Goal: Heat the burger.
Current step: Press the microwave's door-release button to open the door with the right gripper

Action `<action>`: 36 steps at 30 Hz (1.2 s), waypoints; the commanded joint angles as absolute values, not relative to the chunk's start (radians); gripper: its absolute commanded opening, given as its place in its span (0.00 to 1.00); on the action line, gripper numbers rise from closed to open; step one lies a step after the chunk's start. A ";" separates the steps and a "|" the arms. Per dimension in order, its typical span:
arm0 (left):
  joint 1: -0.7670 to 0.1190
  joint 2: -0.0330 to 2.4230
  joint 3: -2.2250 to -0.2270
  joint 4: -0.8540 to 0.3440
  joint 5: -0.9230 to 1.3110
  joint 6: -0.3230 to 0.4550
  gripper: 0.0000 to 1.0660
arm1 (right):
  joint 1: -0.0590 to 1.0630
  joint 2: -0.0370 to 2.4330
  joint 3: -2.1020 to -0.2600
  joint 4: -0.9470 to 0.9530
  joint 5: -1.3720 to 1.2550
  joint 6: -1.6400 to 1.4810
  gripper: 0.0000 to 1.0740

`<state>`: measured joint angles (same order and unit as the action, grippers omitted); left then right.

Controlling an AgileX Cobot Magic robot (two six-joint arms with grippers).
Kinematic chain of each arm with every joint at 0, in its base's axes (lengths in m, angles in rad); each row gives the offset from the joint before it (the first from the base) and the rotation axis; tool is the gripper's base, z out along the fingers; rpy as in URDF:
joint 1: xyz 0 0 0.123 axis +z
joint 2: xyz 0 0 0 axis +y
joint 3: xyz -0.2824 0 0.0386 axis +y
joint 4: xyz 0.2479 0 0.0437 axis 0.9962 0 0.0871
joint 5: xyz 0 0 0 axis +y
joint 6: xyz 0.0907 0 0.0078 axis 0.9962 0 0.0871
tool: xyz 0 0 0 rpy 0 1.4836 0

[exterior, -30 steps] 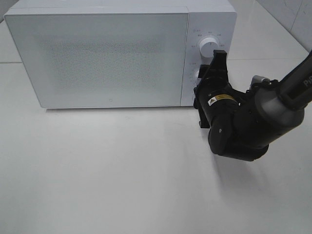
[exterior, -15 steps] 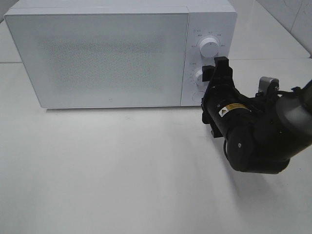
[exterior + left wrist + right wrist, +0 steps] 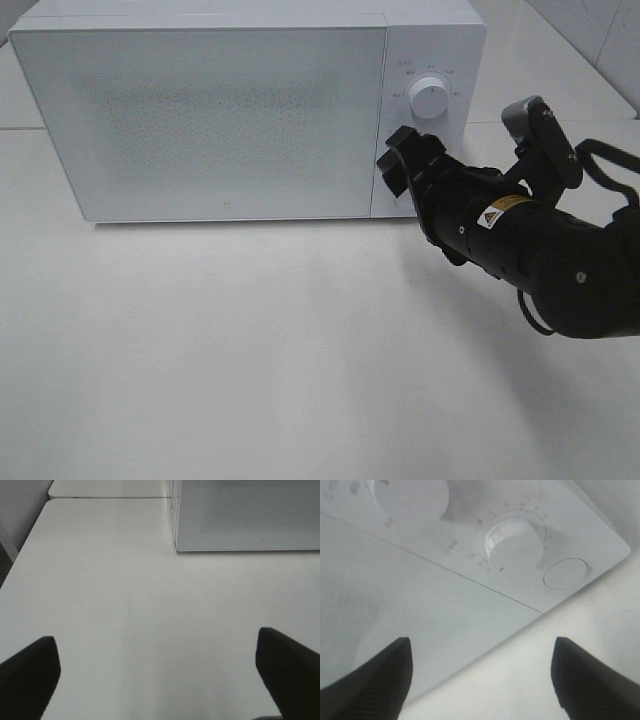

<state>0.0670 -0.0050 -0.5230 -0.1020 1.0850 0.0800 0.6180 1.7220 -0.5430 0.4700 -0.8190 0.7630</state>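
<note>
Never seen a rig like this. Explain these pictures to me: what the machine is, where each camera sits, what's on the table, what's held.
This is a robot with two black arms, each ending in a two-fingered gripper. The wide picture comes from a camera mounted high above a white table. The other two come from cameras on the wrists, looking out between the fingers. On the table stands a boxy white microwave oven, its frosted door shut. The right gripper faces the lower round white dial on the oven's front, open and holding nothing. The left gripper is outside the wide picture; its own camera shows it open above the table, also empty. No burger shows anywhere; the door hides the oven's inside.
</note>
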 commanded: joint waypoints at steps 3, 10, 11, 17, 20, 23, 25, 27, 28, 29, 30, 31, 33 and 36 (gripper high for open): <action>0.067 -0.011 -0.519 -0.107 1.073 0.076 0.94 | 0.616 1.643 -0.557 0.464 -0.556 0.434 0.70; 0.067 -0.011 -0.519 -0.107 1.073 0.076 0.94 | 0.616 1.593 -0.621 0.460 -0.290 0.144 0.70; 0.067 -0.011 -0.519 -0.107 1.073 0.076 0.94 | 0.616 1.583 -0.650 0.460 -0.198 0.074 0.70; 0.067 -0.011 -0.519 -0.106 1.073 0.076 0.94 | 0.616 1.580 -0.733 0.383 0.077 -0.041 0.70; 0.067 -0.011 -0.519 -0.106 1.073 0.076 0.94 | 0.616 1.580 -0.769 0.301 0.210 -0.040 0.70; 0.067 -0.011 -0.519 -0.106 1.073 0.076 0.94 | 0.616 1.580 -0.808 0.247 0.358 -0.040 0.70; 0.067 -0.011 -0.519 -0.106 1.073 0.076 0.94 | 0.616 1.580 -0.834 0.227 0.440 -0.040 0.70; 0.067 -0.011 -0.519 -0.106 1.073 0.076 0.94 | 0.616 1.580 -0.855 0.217 0.515 -0.040 0.70; 0.067 -0.011 -0.519 -0.106 1.073 0.076 0.94 | 0.616 1.580 -0.866 0.217 0.556 -0.040 0.70; 0.067 -0.011 -0.519 -0.106 1.073 0.076 0.94 | 0.616 1.580 -0.866 0.217 0.556 -0.040 0.70; 0.067 -0.011 -0.519 -0.106 1.073 0.076 0.94 | 0.616 1.580 -0.883 0.215 0.630 -0.040 0.70; 0.067 -0.011 -0.519 -0.106 1.073 0.076 0.94 | 0.616 1.577 -0.891 0.215 0.664 -0.040 0.70; 0.067 -0.011 -0.519 -0.106 1.073 0.076 0.94 | 0.616 1.563 -0.896 0.214 0.708 -0.040 0.70; 0.067 -0.011 -0.519 -0.106 1.073 0.076 0.94 | 0.616 1.509 -0.896 0.207 0.744 -0.040 0.70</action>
<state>0.0670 -0.0050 -0.5230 -0.1020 1.0850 0.0800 0.6180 1.5240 -0.8890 0.2130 0.7220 -0.0280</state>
